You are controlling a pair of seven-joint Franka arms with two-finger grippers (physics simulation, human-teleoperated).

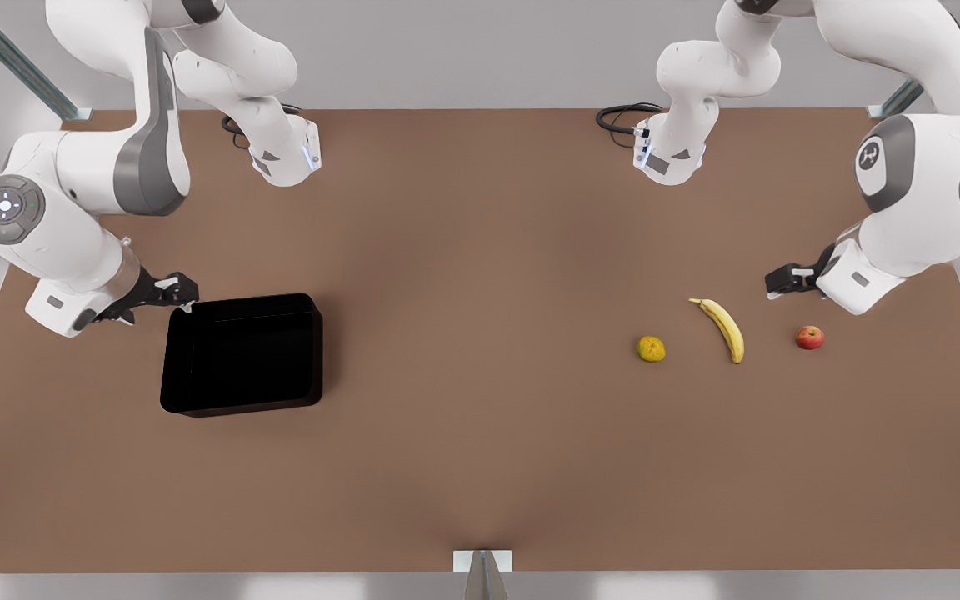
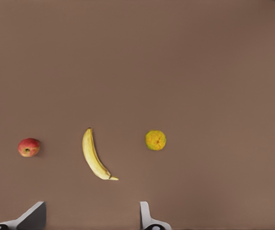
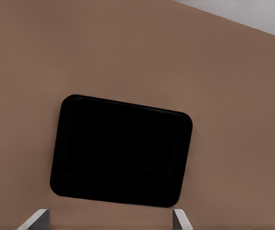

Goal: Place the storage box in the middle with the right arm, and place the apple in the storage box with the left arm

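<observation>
Large glossy black rectangular storage box [image 1: 242, 354] sits well off toward the front view's left on the brown table [image 1: 480, 467], not yet in the middle. Right gripper [image 1: 182, 294] hovers just beside the box's far-left corner, near the rim, not clearly touching. In the right wrist view its fingertips [image 3: 37, 220] stand wide apart with the box [image 3: 120, 155] between and beyond them, so it's spread, nothing held.

Small round red apple with a yellowish patch [image 1: 810, 337] lies on the front view's right, past the curved yellow banana [image 1: 725, 328] and the yellow-green round fruit [image 1: 651, 348]; all three apart from each other. Left gripper [image 1: 782, 279] hangs near the apple, above the table. Its fingertips [image 2: 31, 218] are spread too, empty; the apple [image 2: 29, 147] sits off to one side of them, not lined up.

Handling, my read: the box looks rigid, light, slick. Low thin wall is the only pinchable feature, so take one wall mid-span or drag it; a corner grip may let it swivel. Apple is firm, smooth and prone to roll, so close across its widest part from straight above.

Hard to make out: box interior is flat black, so wall thickness and depth are unreadable. Whether the right gripper contacts the rim, can't tell
</observation>
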